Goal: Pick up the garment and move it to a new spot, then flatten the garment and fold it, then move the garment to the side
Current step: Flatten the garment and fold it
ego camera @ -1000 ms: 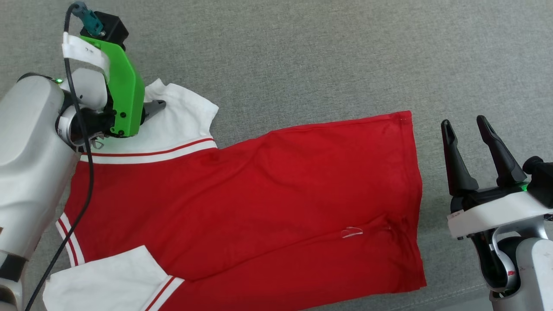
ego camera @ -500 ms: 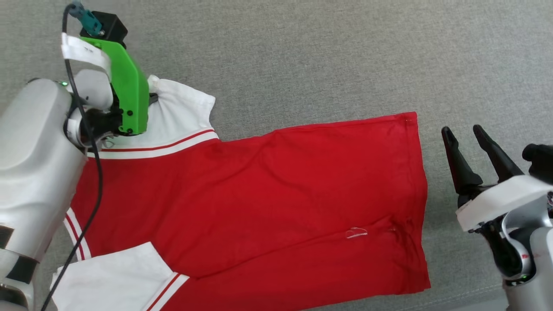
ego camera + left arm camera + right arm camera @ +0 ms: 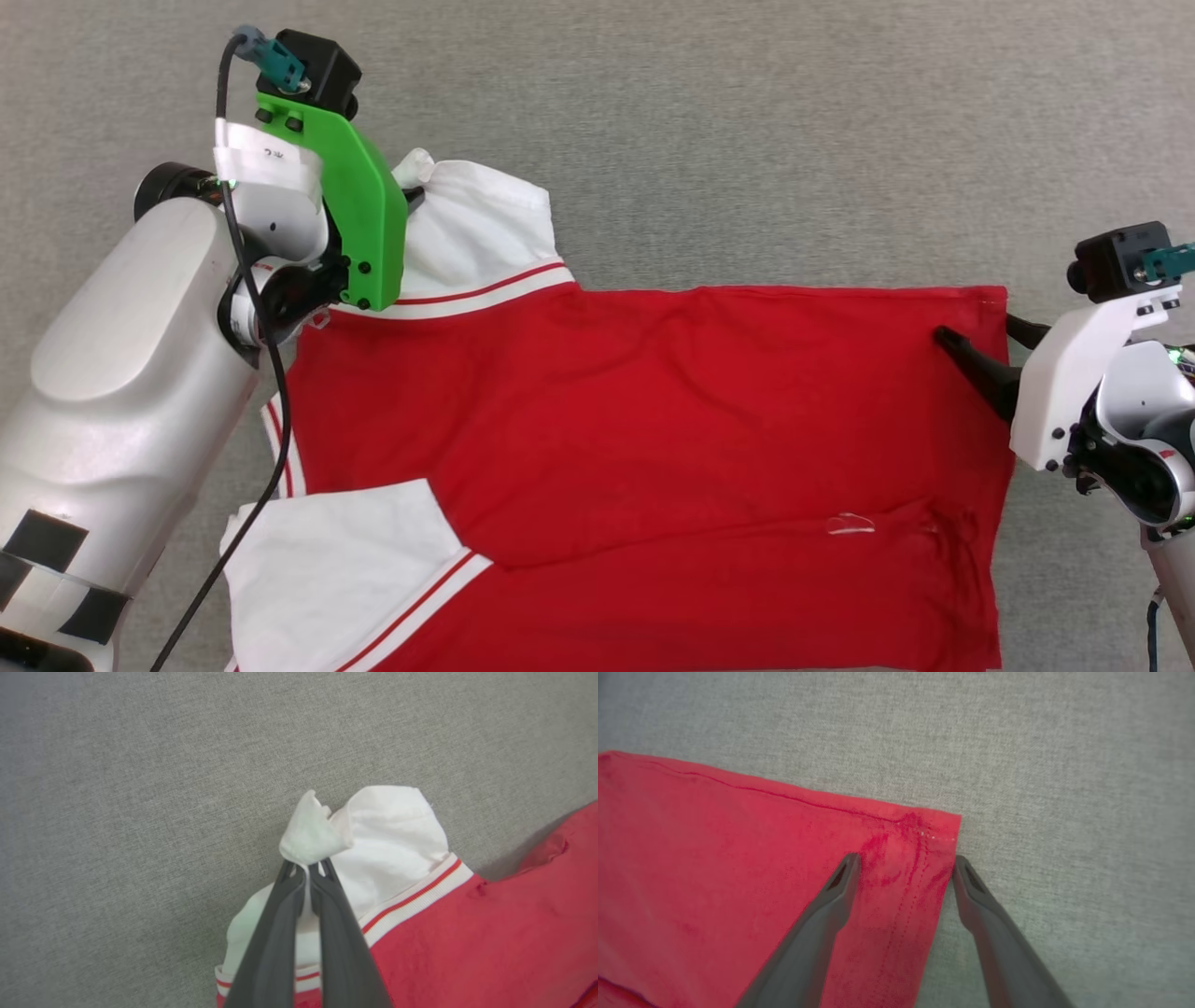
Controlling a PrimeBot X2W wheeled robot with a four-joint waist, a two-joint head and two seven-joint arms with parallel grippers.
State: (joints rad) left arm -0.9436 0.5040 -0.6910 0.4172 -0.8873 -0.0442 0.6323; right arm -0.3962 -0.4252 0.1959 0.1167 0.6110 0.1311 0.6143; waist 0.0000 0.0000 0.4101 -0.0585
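The garment lies spread on the grey surface with its plain red side up and its white sleeves at the left of the head view. My left gripper sits under its green bracket at the upper sleeve. The left wrist view shows the left gripper shut on a pinched-up fold of that white sleeve. My right gripper is at the garment's far right hem corner. In the right wrist view the right gripper stands open astride that corner, one finger over red cloth, the other over grey surface.
Grey woven fabric surface lies all around the garment, with free room above it in the head view. The second white sleeve lies flat at the lower left. A small pale mark shows on the red cloth near the hem.
The head camera has shifted. My left gripper has shut on the upper sleeve and bunched it up. My right gripper has moved from beside the garment onto its hem corner, still open.
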